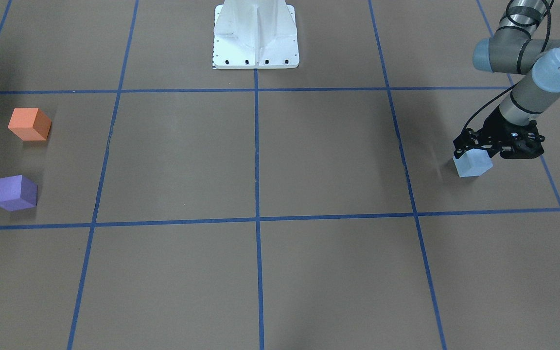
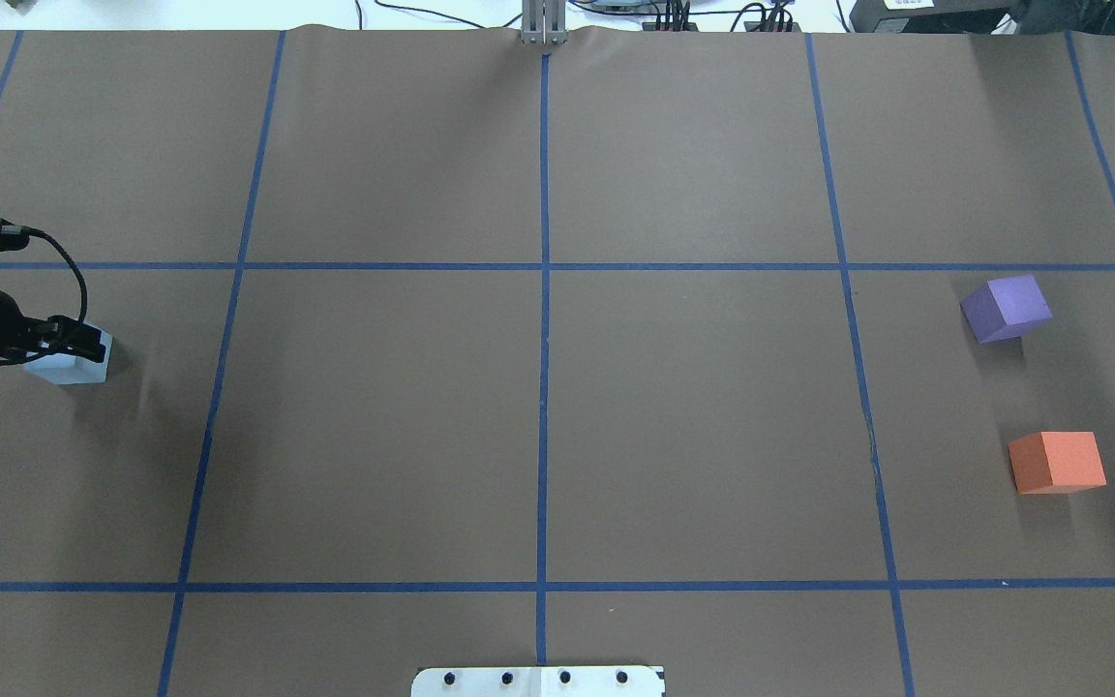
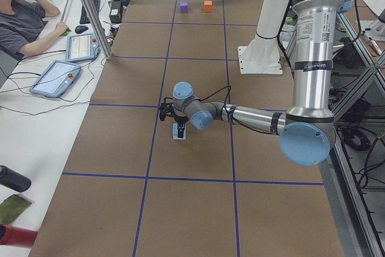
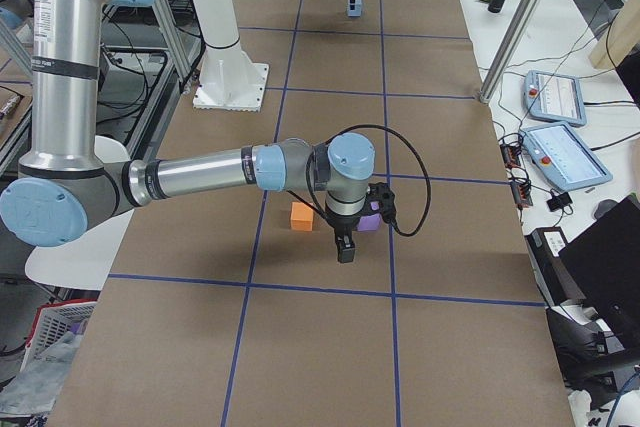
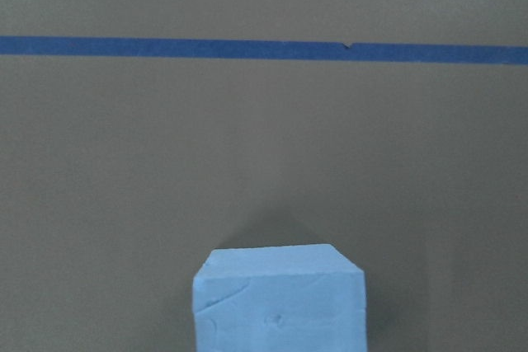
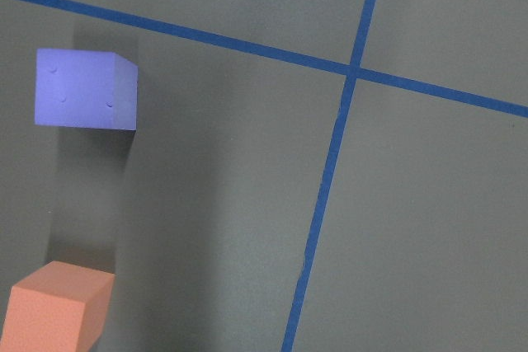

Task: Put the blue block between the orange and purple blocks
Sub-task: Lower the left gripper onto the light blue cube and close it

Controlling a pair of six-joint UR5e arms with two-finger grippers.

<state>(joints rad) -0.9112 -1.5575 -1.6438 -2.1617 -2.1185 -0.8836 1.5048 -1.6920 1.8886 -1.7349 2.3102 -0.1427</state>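
While the blue block (image 2: 78, 369) sits on the brown table (image 2: 538, 436) at the far left edge of the overhead view, the left gripper (image 2: 66, 347) stands over it with a finger down either side of its upper part. Whether the jaws are pressing on it or merely bracketing it cannot be told. The block is a pale, matte cube, and the left wrist view shows small dents and nicks in its top face. It looks like foam, so it is likely light, a little yielding and not slippery. Two opposite flat faces, taken near their middle, seem the best hold, since a corner grip could twist it. Far across the blue tape grid, at the right of the frame, the purple block (image 2: 1006, 308) lies above the orange block (image 2: 1056, 462), with a bare gap between them where the blue one is to go. The right gripper (image 4: 345, 245) hangs just beside that pair in the right side view only, so its opening cannot be judged.
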